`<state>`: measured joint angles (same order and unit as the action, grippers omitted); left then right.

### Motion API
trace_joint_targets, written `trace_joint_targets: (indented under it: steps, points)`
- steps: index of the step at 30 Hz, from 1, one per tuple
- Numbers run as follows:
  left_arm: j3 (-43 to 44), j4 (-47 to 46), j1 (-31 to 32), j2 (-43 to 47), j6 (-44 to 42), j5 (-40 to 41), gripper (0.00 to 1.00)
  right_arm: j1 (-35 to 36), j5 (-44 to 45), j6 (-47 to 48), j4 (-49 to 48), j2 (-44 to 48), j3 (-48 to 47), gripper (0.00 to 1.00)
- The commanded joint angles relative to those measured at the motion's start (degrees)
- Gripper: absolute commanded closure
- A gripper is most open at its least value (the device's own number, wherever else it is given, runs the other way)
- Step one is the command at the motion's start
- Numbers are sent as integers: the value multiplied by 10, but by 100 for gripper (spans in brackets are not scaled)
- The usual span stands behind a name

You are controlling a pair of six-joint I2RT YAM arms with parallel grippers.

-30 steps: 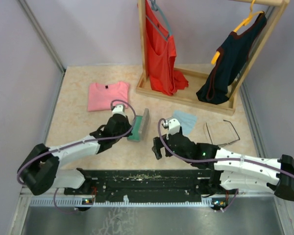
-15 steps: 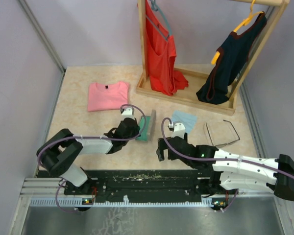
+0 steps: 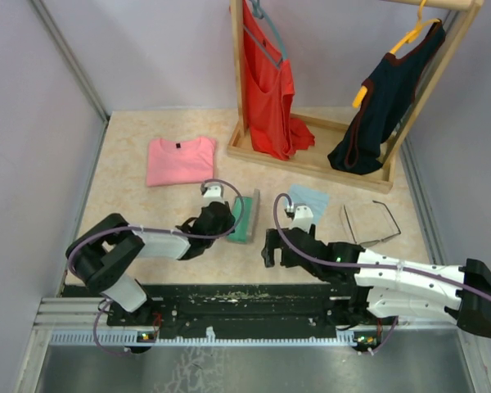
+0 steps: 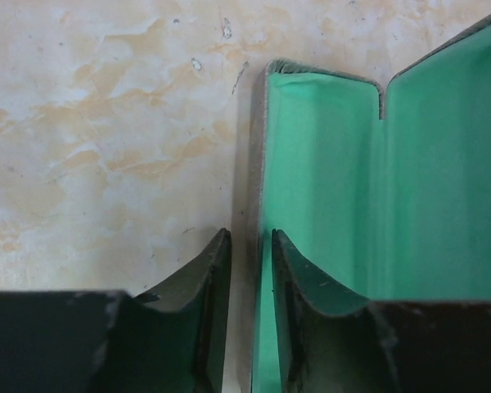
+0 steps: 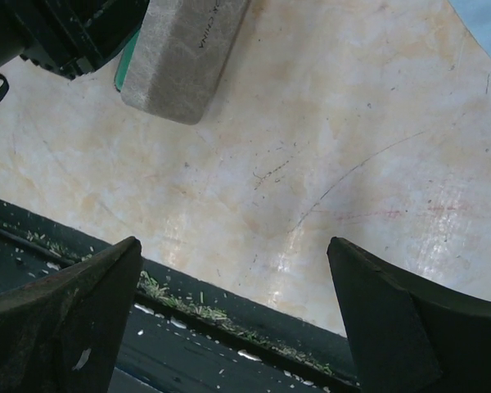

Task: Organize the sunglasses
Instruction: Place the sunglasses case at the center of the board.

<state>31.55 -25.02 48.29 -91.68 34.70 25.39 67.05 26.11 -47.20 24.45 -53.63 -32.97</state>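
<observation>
The sunglasses (image 3: 370, 221) lie on the table at the right, thin dark wire frame, arms unfolded. The grey case (image 3: 245, 216) with green lining lies open at the middle. My left gripper (image 3: 227, 219) is opening around the case's near wall. In the left wrist view (image 4: 250, 237) one finger is outside on the table and one inside on the green lining (image 4: 352, 188). My right gripper (image 3: 270, 248) is open and empty, low over bare table right of the case. In the right wrist view (image 5: 233, 246) the case (image 5: 184, 57) is at the top left.
A light blue cloth (image 3: 309, 199) lies between the case and the sunglasses. A folded pink shirt (image 3: 180, 158) lies at the back left. A wooden rack (image 3: 311, 160) with a red and a dark garment stands behind. The black base rail (image 3: 245, 299) runs along the near edge.
My left gripper has dragged the case to the right and a little nearer, its elbow folding in. My right arm has shifted slightly right and stayed open.
</observation>
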Motion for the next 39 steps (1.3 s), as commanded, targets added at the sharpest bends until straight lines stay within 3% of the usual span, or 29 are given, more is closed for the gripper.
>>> trace_joint_targets:
  steps: [1,8,15,22,30,39]
  points:
    - [-18,6,4,31,9,-5,64,-29,-29,-49,-6,6,-18,4]
    - [-40,33,4,81,15,-34,52,-53,-72,-16,-73,26,17,3]
    - [-92,36,3,146,27,-85,50,-58,-23,-66,-33,25,1,1]
    - [-106,136,2,264,28,-66,46,-126,-109,-34,-62,16,-13,2]
    - [-73,274,-29,377,14,-54,33,-128,-63,5,26,-146,-179,17]
    - [-30,395,-74,450,-4,-86,32,-128,-37,40,94,-364,-378,24]
